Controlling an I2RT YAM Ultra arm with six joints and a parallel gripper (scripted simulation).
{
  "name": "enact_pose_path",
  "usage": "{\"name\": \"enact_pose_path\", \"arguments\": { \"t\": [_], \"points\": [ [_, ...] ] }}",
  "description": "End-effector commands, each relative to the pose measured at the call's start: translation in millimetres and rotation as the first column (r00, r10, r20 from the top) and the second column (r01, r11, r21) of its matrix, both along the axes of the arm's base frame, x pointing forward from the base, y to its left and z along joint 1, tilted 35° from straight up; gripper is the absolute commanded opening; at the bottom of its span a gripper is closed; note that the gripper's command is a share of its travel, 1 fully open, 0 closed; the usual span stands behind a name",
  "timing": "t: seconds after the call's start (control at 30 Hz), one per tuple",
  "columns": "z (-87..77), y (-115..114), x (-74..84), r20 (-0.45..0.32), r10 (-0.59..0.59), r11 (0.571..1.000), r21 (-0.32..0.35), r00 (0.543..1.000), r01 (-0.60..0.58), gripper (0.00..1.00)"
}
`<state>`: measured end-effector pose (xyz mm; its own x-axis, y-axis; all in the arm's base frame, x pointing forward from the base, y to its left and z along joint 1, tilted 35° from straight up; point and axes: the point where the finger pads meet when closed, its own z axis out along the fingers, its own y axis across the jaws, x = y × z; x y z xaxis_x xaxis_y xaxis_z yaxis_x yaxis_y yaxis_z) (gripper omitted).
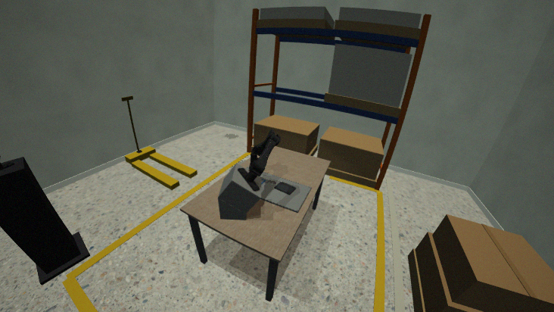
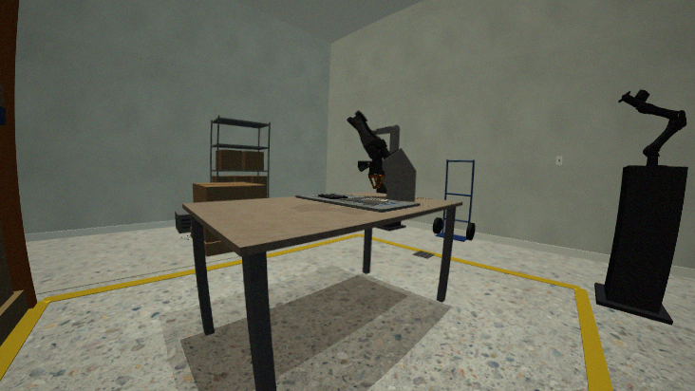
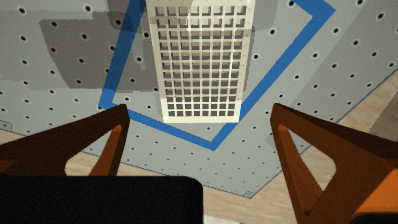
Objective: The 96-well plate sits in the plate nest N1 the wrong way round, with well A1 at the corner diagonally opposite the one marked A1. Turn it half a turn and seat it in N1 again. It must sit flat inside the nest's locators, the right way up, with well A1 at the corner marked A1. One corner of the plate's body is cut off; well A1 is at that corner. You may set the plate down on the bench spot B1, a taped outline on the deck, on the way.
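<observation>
Gripper [image 3: 200,145] gapes wide and empty above the plate [image 3: 201,60], which only the wrist view resolves inside blue tape [image 3: 280,67].

Top cam: high, far, looks down on tabletop [image 1: 271,228]; exterior: low, far, side-on, same tabletop; wrist: close, straight down past fingers

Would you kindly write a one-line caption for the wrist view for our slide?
Open gripper hovering above the white 96-well plate, which lies inside the blue taped outline on the perforated deck.
</observation>
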<state>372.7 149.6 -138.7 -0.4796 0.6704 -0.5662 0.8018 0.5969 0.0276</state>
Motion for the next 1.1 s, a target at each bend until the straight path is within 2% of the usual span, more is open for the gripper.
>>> {"name": "enact_pose_path", "arguments": {
  "t": [0.0, 1.0, 1.07],
  "points": [
    [4.4, 5.9, -0.2, 0.011, 0.013, 1.0, -0.004, 1.0, -0.013, 1.0],
    [4.4, 5.9, -0.2, 0.011, 0.013, 1.0, -0.004, 1.0, -0.013, 1.0],
    [4.4, 6.0, -0.2, -0.019, 0.068, 0.997, -0.027, 0.998, -0.068, 1.0]
  ]
}}
